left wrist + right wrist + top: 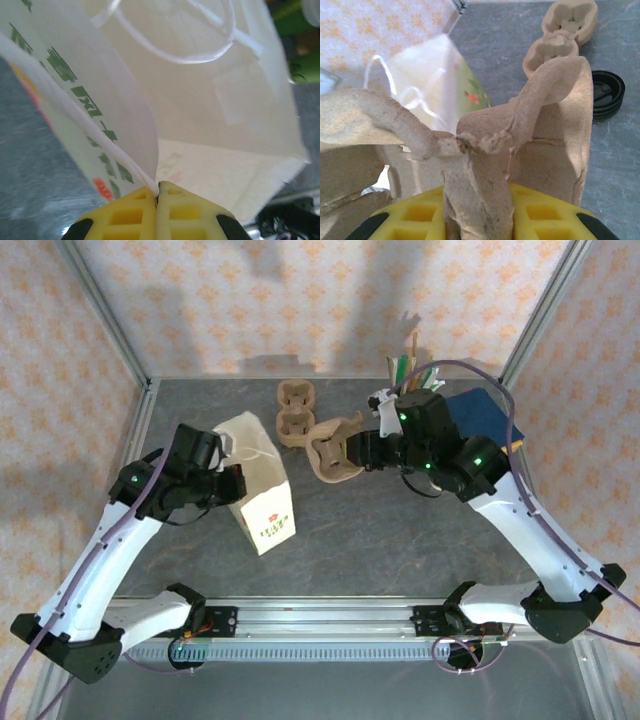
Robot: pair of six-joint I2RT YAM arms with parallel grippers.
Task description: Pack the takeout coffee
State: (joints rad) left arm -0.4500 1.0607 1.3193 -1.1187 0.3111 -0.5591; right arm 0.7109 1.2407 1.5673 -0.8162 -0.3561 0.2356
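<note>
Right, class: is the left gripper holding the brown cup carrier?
No, the left gripper pinches the rim of the white paper bag in its wrist view.

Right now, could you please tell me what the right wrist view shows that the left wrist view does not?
Right wrist view: the right gripper clamped on a brown pulp cup carrier, another pulp carrier lying beyond it on the grey table, and a round black lid to the right.
Left wrist view: the left gripper pinching the white paper bag at its rim, with the bag's inside facing the camera.
Shared: that bag and its white cord handles.
</note>
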